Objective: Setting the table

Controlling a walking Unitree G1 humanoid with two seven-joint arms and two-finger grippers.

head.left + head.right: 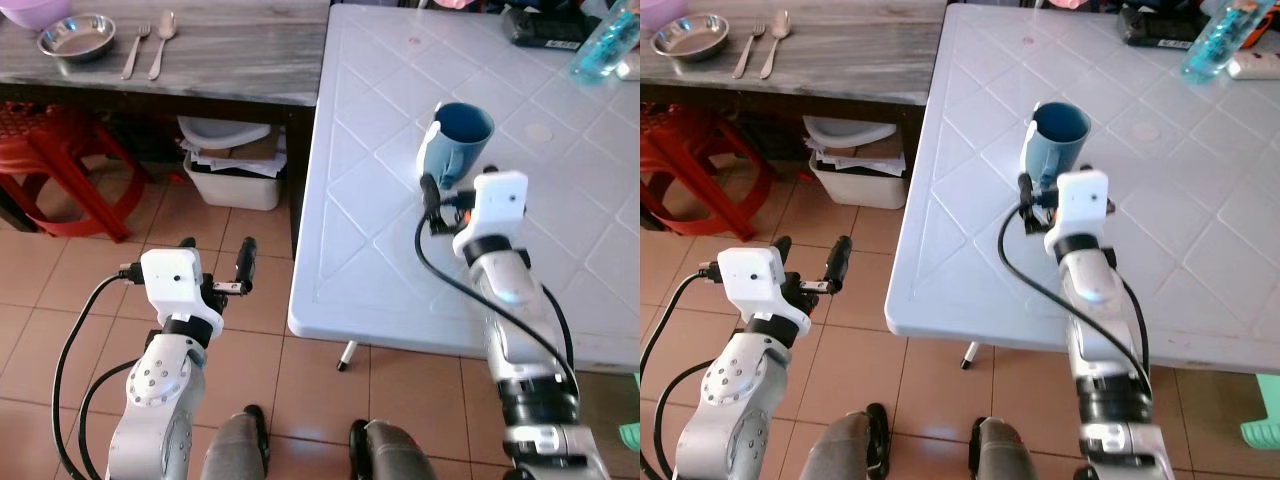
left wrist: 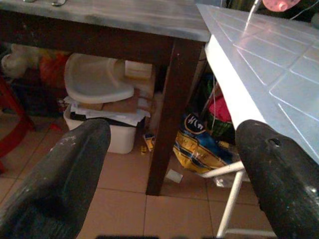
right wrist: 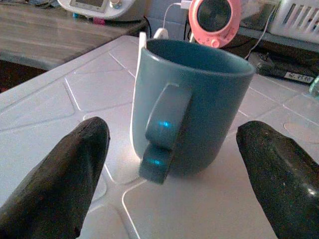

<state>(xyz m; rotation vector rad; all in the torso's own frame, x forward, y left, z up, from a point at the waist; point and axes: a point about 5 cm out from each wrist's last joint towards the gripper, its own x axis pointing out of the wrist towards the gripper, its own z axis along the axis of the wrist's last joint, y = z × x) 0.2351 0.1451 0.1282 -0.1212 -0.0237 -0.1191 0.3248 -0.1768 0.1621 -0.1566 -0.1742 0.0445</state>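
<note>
A blue mug (image 1: 462,138) stands upright on the white plastic table (image 1: 360,220), its handle (image 3: 164,124) turned toward my right gripper (image 1: 446,196). That gripper is open just short of the mug, one black finger (image 3: 60,174) on each side of the handle, touching nothing. My left gripper (image 1: 217,250) hangs open over the tiled floor beside the table's edge, with nothing in it. On the grey wooden table (image 1: 240,60) at the back left lie a steel bowl (image 1: 77,37), a fork (image 1: 135,50) and a spoon (image 1: 162,42).
A red plastic stool (image 1: 60,165) and a white bin of papers (image 1: 235,170) sit under the wooden table. At the far side of the white table are a black device (image 1: 545,25) and a blue bottle (image 1: 605,45). A dark table leg (image 2: 167,114) stands ahead of the left gripper.
</note>
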